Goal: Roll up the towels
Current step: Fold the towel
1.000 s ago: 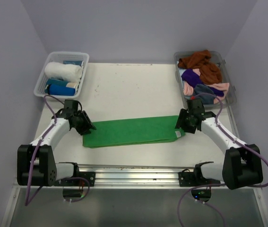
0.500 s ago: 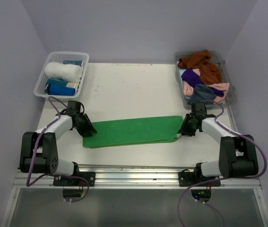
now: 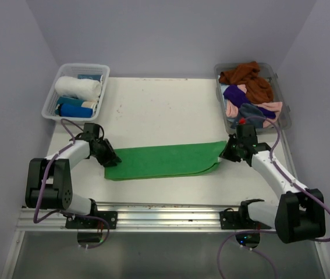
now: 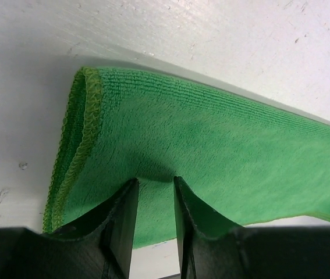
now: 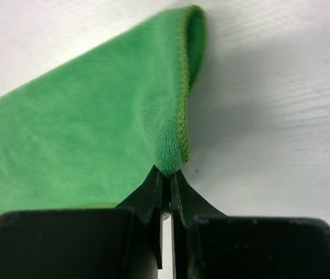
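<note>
Left gripper (image 4: 155, 181) sits on the left end of the green towel (image 3: 162, 161), jaws narrowly apart, tips dimpling the pile; can't tell if it's actually pinching. Towel lies as a long strip, axis left-to-right across the near table (image 3: 165, 104), one arm at each end. Right gripper (image 5: 166, 174) is pressed together on the right corner hem, corner raised; flat white tabletop behind the strip looks like ample roll room.
</note>
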Motion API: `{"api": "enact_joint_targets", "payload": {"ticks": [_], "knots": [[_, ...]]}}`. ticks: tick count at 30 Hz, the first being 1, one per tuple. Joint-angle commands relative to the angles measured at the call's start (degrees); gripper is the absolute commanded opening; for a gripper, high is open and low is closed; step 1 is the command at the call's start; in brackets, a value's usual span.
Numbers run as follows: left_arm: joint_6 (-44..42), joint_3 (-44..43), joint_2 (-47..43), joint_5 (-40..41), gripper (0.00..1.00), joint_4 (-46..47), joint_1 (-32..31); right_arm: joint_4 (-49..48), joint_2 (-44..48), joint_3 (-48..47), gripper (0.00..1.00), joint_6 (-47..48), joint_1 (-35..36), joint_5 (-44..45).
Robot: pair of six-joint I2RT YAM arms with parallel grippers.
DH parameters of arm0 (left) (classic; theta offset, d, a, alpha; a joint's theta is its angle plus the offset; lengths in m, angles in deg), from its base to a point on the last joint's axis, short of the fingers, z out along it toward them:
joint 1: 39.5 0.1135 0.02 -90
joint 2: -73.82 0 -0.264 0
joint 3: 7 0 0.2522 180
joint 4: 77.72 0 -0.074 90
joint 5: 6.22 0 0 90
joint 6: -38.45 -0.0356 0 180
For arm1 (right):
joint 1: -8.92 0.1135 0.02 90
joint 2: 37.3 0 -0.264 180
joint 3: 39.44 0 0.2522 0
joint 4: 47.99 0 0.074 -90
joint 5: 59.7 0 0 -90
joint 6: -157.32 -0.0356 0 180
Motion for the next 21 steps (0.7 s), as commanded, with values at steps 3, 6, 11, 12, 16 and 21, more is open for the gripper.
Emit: {"api": "enact_joint_targets", "payload": {"ticks": [3,6,11,12,16,21], "knots": [[-0.2,2.0,4.1,1.5,0.35,4.3,-0.3,2.5,0.9,-7.6,0.00,0.7,9.2,4.0],[-0.1,2.4,4.5,0.9,0.34,4.9,-0.3,2.3,-0.9,-10.9,0.00,-0.2,15.3,6.0],[-0.1,2.7,4.9,0.8,0.34,5.1,-0.3,1.3,-8.8,-19.1,0.00,0.1,27.2,7.8],[-0.1,2.7,4.9,0.8,0.34,5.1,-0.3,1.4,-10.1,-20.6,0.00,0.3,28.9,8.1],[0.2,3.1,4.8,0.6,0.34,5.5,-0.3,1.2,-18.1,-28.2,0.00,1.5,38.7,9.0],[0.2,2.7,4.1,-0.1,0.33,5.2,-0.3,0.0,-26.8,-37.1,0.00,1.5,43.9,7.2]]}}
